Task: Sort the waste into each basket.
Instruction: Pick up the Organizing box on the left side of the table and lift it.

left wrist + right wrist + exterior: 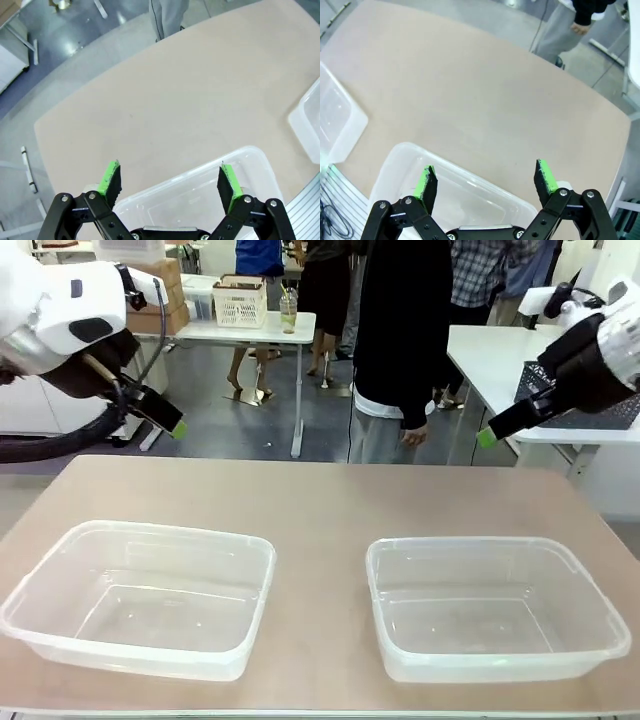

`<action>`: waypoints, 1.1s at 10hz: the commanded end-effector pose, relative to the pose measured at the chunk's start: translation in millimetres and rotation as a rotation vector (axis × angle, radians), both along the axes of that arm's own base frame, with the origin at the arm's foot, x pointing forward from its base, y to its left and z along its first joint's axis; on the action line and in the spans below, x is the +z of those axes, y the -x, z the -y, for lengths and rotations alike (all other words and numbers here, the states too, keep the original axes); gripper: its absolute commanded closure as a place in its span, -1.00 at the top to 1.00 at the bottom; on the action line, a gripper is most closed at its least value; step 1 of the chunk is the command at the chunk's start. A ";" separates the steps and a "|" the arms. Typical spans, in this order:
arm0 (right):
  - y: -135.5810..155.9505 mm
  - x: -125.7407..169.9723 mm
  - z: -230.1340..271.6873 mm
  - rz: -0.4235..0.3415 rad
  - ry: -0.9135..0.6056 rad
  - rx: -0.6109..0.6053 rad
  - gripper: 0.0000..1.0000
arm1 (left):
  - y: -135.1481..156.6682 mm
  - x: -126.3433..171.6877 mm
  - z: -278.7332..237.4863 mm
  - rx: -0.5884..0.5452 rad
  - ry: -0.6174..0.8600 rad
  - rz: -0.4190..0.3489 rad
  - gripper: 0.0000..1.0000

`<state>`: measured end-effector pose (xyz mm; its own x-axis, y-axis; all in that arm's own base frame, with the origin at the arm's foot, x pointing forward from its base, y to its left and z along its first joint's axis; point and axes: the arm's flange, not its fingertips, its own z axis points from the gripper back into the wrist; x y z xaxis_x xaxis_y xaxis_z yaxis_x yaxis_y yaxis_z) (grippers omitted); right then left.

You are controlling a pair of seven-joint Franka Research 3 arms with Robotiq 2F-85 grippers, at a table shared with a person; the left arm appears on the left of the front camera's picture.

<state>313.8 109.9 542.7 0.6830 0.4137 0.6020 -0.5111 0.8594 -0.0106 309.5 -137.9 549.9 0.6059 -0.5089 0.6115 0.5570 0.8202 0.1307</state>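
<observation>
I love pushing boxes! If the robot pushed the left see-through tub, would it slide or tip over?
Probably slide: the left tub is empty, so likely light, on a smooth table. Tipping seems unlikely, since it sits low and wide.

Person [405, 330] cut off above the chest by the front view's top edge, right tub [307, 125] sliced by the left wrist view's edge, left tub [340, 120] clipped by the right wrist view's edge

L basket [150, 531], R basket [470, 542] side by side on table [320, 495], person [400, 330] behind
</observation>
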 end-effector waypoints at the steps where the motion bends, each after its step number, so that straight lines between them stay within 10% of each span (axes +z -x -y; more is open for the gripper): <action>1: -9.4 -8.1 -3.6 -0.008 0.003 -0.002 1.00 | -37.9 -49.0 2.6 0.035 -0.023 -0.076 1.00; 2: -16.2 -10.3 2.5 -0.080 -0.097 -0.017 1.00 | 0.0 0.0 0.0 0.000 0.000 0.000 1.00; 4: -16.0 17.6 74.2 -0.310 -0.861 -0.078 1.00 | 5.0 22.8 -63.3 -0.225 0.592 -0.115 1.00; 5: -23.9 14.7 126.5 -0.444 -1.217 -0.244 1.00 | 6.1 17.9 -106.5 -0.072 0.870 -0.097 1.00; 7: -22.6 -16.3 194.0 -0.408 -1.600 -0.293 1.00 | 4.9 -17.8 -174.0 -0.027 1.320 -0.145 1.00; 9: -7.4 -40.9 231.0 -0.293 -1.709 -0.436 1.00 | 12.4 -56.3 -216.6 0.103 1.444 -0.199 1.00; 10: -5.5 -48.5 222.6 -0.271 -1.273 -0.944 1.00 | 14.7 -68.4 -217.8 0.328 1.311 -0.228 1.00; 11: -3.5 -29.2 238.6 -0.347 -1.173 -0.183 1.00 | -14.2 -10.2 -229.5 -0.020 1.117 -0.137 1.00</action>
<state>317.0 -143.6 491.5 0.8308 -0.5045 0.2350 -0.0760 0.3155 0.9459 326.8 119.8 516.2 0.7380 0.4011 0.5426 0.4102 0.3717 -0.8328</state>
